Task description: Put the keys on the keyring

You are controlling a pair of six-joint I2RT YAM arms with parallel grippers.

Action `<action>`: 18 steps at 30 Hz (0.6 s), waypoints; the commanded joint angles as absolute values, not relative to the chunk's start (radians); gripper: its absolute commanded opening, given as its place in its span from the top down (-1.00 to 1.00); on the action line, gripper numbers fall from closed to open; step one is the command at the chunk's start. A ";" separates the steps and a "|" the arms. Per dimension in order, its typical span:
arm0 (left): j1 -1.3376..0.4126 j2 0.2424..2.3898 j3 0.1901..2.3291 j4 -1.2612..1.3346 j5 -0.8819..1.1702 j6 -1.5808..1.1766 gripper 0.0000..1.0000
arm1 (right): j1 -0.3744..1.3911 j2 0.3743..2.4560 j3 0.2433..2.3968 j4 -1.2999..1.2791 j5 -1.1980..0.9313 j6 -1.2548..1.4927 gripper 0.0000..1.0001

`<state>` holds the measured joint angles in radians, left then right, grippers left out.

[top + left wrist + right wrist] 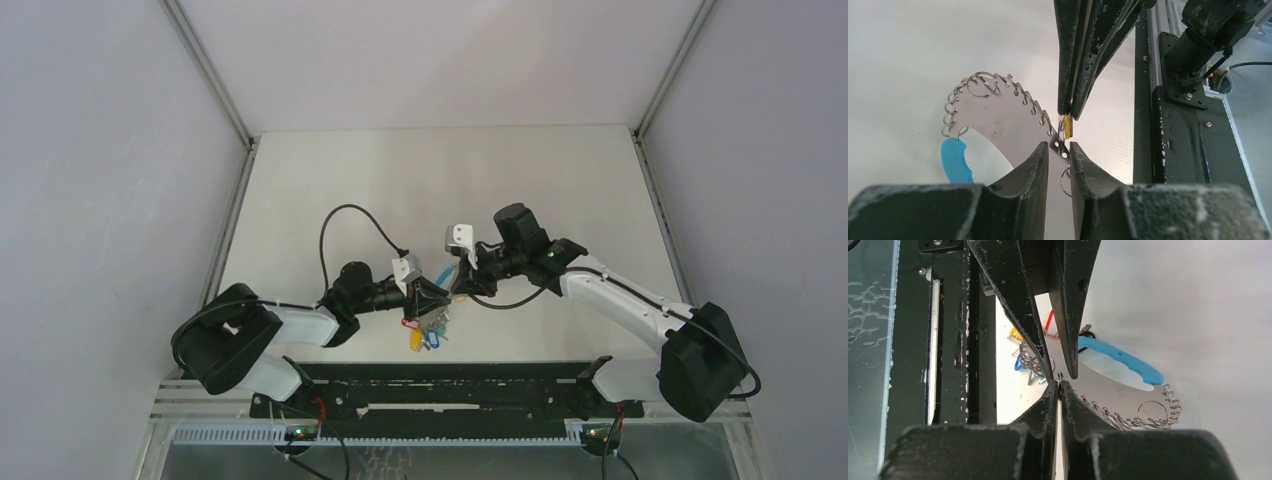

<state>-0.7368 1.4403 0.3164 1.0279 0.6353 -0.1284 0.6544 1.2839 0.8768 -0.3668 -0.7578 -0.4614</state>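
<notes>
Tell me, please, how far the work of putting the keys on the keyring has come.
Done: several coloured-tag keys seem to hang from the keyring, a curved silver plate with wire rings along its edge and a blue handle. In hand: the right gripper is shut on a small yellowish piece at one ring; the left gripper straddles the plate. Left: working it on, then letting go.

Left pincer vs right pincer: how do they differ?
The left pincer has its jaws apart; the right pincer is shut tight. The left pincer straddles the metal plate of the keyring, grip unclear; the right pincer pinches a small yellowish piece at the plate's rim. Both are black and point tip to tip at the keyring.
</notes>
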 commanded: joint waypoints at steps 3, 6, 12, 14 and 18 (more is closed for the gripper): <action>-0.749 1.442 0.384 1.052 0.651 -0.105 0.56 | 0.674 1.279 0.939 -0.351 -0.781 -0.472 1.00; -0.749 1.442 0.386 1.051 0.652 -0.105 0.63 | 0.678 1.282 0.944 -0.354 -0.783 -0.473 1.00; -0.749 1.441 0.389 1.057 0.662 -0.102 0.88 | 0.683 1.294 0.954 -0.369 -0.781 -0.478 1.00; -0.750 1.434 0.381 1.066 0.660 -0.103 0.99 | 0.683 1.294 0.954 -0.375 -0.770 -0.474 1.00; -0.750 1.404 0.352 1.086 0.610 -0.103 1.00 | 0.674 1.279 0.953 -0.401 -0.702 -0.442 1.00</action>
<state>-0.7444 1.4403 0.3317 1.0256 0.6464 -0.1219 0.6720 1.2964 0.9104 -0.3920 -0.7460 -0.4656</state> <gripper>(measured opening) 0.012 0.003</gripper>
